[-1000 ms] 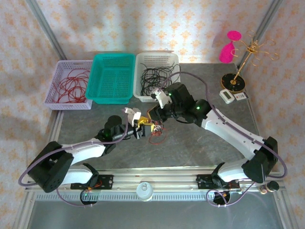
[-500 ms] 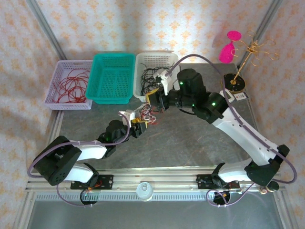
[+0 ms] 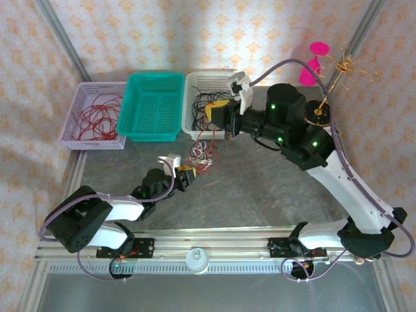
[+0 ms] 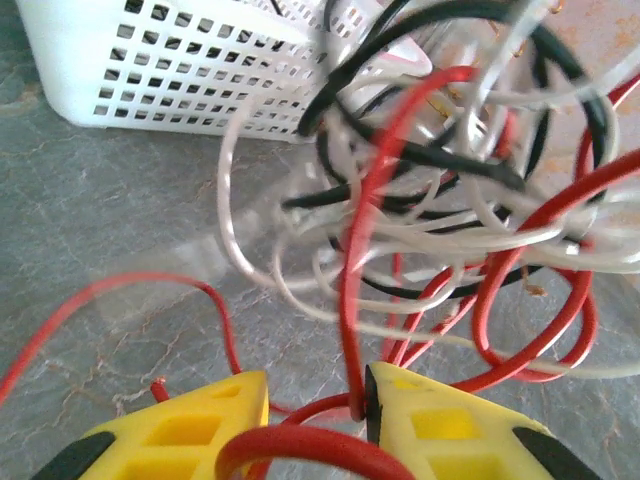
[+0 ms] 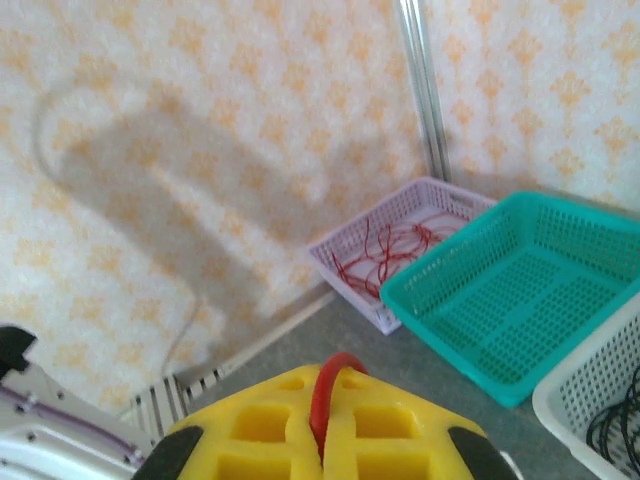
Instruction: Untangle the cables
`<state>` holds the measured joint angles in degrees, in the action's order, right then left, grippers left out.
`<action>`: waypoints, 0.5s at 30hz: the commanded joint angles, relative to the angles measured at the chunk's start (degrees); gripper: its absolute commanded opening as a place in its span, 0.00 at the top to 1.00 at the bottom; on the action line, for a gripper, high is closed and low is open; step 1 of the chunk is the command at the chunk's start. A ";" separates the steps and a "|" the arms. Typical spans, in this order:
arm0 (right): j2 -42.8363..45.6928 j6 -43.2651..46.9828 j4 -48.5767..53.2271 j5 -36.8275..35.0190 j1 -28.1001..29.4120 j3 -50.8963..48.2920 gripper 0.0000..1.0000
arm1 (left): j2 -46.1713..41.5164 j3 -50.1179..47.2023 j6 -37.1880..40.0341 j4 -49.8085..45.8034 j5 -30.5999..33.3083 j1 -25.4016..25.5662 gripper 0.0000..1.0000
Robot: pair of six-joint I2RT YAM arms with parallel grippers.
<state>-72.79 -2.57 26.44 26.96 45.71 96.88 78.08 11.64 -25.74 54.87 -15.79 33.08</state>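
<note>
The cables (image 3: 200, 153) are a clump of red, white and black cords hanging just above the grey table in front of the white basket. My right gripper (image 3: 219, 110) is raised above the clump, shut on a red cable (image 5: 330, 362) whose loop pokes out between its yellow fingers (image 5: 250, 435). My left gripper (image 3: 186, 174) sits low, near and to the left of the clump. In the left wrist view its jaws (image 4: 315, 385) stand apart, red strands pass through the gap, and one lies against the right finger (image 4: 440, 420). The tangle (image 4: 430, 200) hangs right ahead of it.
Three baskets line the back: a lilac one (image 3: 71, 123) with red cables, a teal one (image 3: 155, 76), and a white one (image 3: 214, 74) with black cables. A gold jewellery stand (image 3: 322, 107), a pink object (image 3: 311, 68) and a small white device (image 3: 312, 132) stand at the back right.
My right gripper has risen and moved back toward the white basket, pulling the clump with it. The left gripper has moved lower, to the front left of the clump, and its jaws have narrowed.
</note>
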 commanded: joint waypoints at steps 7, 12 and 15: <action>1.86 -4.20 -4.11 -3.04 0.17 -0.13 1.00 | -21.61 -1.15 -2.33 -15.85 -4.04 1.37 0.29; 2.00 -4.40 -5.10 -2.33 0.17 -0.45 1.00 | -32.65 5.19 0.82 -28.92 -5.62 1.56 0.17; 1.45 -4.76 -5.66 -1.52 0.12 -0.81 1.00 | -32.26 9.56 1.86 -30.50 -5.88 1.55 0.13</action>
<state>-72.47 -6.33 24.18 24.88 45.71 96.53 45.87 16.69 -25.96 30.81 -20.14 34.15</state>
